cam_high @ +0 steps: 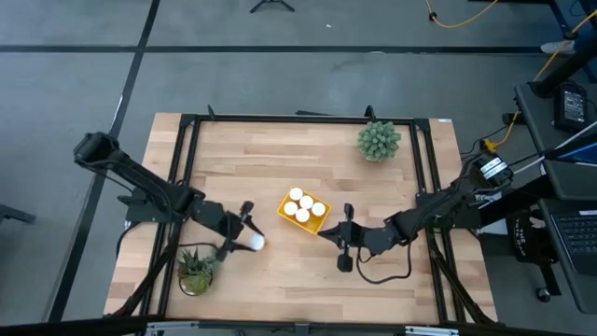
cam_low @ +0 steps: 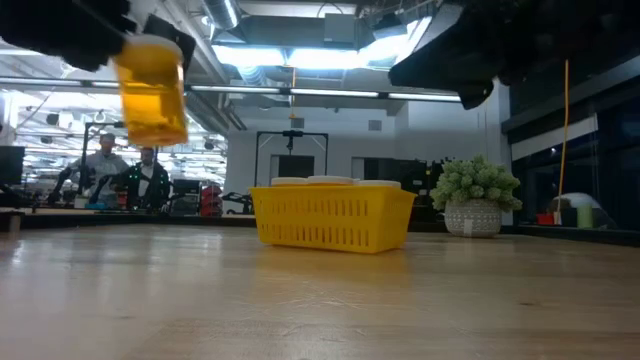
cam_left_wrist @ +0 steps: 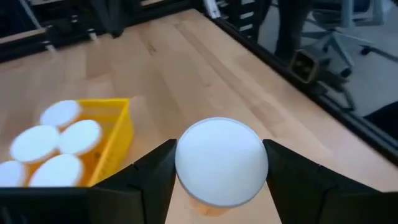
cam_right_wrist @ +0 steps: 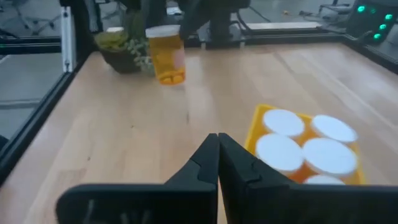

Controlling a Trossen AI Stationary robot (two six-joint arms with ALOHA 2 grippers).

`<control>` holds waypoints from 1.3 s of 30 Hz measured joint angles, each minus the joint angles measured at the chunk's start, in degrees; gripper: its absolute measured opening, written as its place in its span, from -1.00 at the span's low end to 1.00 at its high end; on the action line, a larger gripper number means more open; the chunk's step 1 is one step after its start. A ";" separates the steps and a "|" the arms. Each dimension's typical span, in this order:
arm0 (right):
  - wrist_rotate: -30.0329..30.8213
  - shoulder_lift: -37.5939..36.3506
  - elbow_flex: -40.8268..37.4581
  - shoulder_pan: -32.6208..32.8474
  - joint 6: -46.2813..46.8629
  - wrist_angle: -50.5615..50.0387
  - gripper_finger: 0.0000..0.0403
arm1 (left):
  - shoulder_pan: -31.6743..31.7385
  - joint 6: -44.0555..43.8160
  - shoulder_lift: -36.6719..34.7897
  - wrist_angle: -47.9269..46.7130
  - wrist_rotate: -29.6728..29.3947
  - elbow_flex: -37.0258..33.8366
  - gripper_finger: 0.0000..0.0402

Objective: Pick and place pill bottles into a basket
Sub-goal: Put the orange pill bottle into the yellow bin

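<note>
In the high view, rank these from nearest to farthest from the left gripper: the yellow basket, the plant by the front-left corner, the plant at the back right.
1. Front-left potted plant: just beside and below the left gripper, which holds a pill bottle.
2. Yellow basket: to its right, mid-table, five white caps inside.
3. Back-right potted plant: far corner, clearly farthest.

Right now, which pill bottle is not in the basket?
The pill bottle held in the left gripper, lifted above the table. The other bottles stand in the yellow basket, only white caps showing.
</note>
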 joint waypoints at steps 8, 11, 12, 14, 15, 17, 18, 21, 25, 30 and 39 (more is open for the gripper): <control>3.08 -6.10 0.00 -0.08 6.28 -11.91 -0.97 | 4.11 1.66 0.02 4.30 0.18 0.00 0.08; 4.25 -6.66 -0.02 -0.08 5.73 -13.01 -0.97 | 5.57 2.99 0.02 6.85 0.19 0.00 0.08; 4.54 -6.67 -0.22 -0.10 5.65 -12.85 -0.97 | 6.18 3.16 0.28 7.71 0.22 0.00 0.08; 5.13 -6.85 -1.48 -0.12 5.82 -12.36 -0.97 | 7.42 2.49 1.23 9.36 0.34 0.00 0.08; 5.70 -7.01 -2.54 -0.11 6.21 -11.85 -0.97 | 8.08 1.79 1.83 10.36 0.92 0.00 0.08; 7.19 -7.08 -5.13 -0.13 7.65 -8.58 -0.97 | 9.38 1.08 3.86 13.13 2.90 0.02 0.08; 7.56 -7.30 -6.74 -0.13 7.82 -6.29 -0.97 | 9.95 0.86 4.82 13.90 3.83 0.00 0.08; 7.67 -7.43 -11.75 -0.15 7.39 3.20 -0.96 | 11.65 0.76 8.62 17.75 5.74 0.67 0.08; 7.80 -7.45 -16.81 -0.18 5.46 12.84 -0.96 | 13.25 2.73 13.81 18.37 5.77 5.02 0.08; 8.40 -7.43 -19.67 -0.32 2.93 18.20 -0.96 | 15.20 6.08 21.15 18.14 6.10 11.53 0.08; 8.16 -7.43 -19.69 -0.30 2.51 18.72 -0.96 | 19.48 7.23 32.38 18.08 12.22 20.80 0.08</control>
